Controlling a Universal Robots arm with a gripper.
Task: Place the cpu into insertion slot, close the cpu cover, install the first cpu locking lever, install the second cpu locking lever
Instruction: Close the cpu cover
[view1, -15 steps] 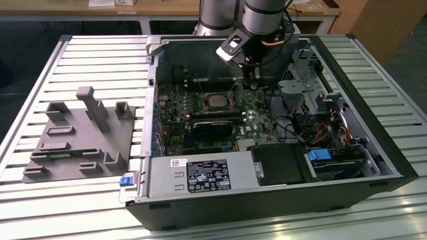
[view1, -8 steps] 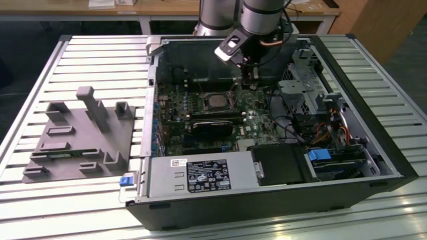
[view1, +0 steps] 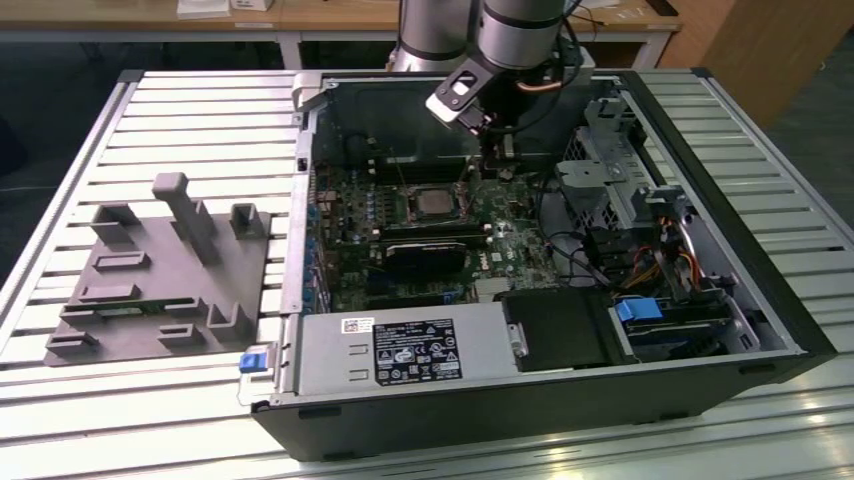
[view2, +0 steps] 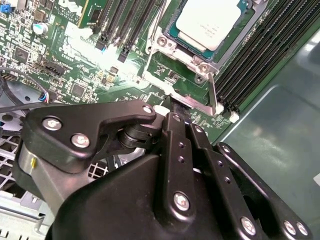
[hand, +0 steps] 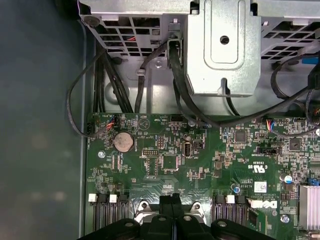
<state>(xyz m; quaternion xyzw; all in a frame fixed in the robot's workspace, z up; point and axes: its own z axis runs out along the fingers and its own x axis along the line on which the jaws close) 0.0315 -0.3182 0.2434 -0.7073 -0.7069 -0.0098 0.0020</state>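
The cpu (view2: 207, 22), a pale silvery square chip, lies in the insertion slot (hand: 143, 206) on the green board. The cpu cover (view2: 199, 64), a silvery frame, lies around the chip and looks lowered. A thin metal locking lever (view2: 212, 92) runs along one side of the socket. My gripper (view2: 181, 114) is shut, and its black fingertips (hand: 165, 202) touch a metal tab at the socket's edge. In the exterior view the gripper (view1: 497, 150) hangs inside the open computer case, just beyond the socket (view1: 430, 200) and towards the exterior view's right.
A long black block (view1: 427, 252) sits on the board just in front of the socket. A metal drive cage (view1: 601, 180) and black cables (hand: 175, 75) stand close to the gripper. Memory slots (view2: 260, 55) flank the socket. A grey fixture plate (view1: 160, 270) lies outside the case.
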